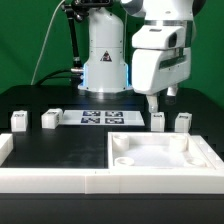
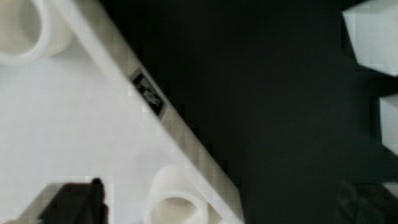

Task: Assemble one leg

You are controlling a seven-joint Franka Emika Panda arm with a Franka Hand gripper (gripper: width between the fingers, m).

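Four small white legs stand in a row on the black table: two at the exterior view's left [image 1: 18,121] [image 1: 50,119] and two at its right [image 1: 158,121] [image 1: 183,121]. My gripper [image 1: 163,104] hangs just above the two right legs, behind the large flat white panel [image 1: 160,158]. It is open and holds nothing. In the wrist view the gripper [image 2: 217,205] has its dark fingers [image 2: 71,202] far apart over the panel's edge [image 2: 80,120] and a round corner socket [image 2: 178,203]. Two legs [image 2: 374,45] [image 2: 390,125] show at the frame's border.
The marker board [image 1: 103,118] lies between the two pairs of legs. The robot base [image 1: 104,60] stands behind it. A white rail [image 1: 50,181] runs along the table's front at the exterior view's left, with a short piece [image 1: 5,148] at the left edge.
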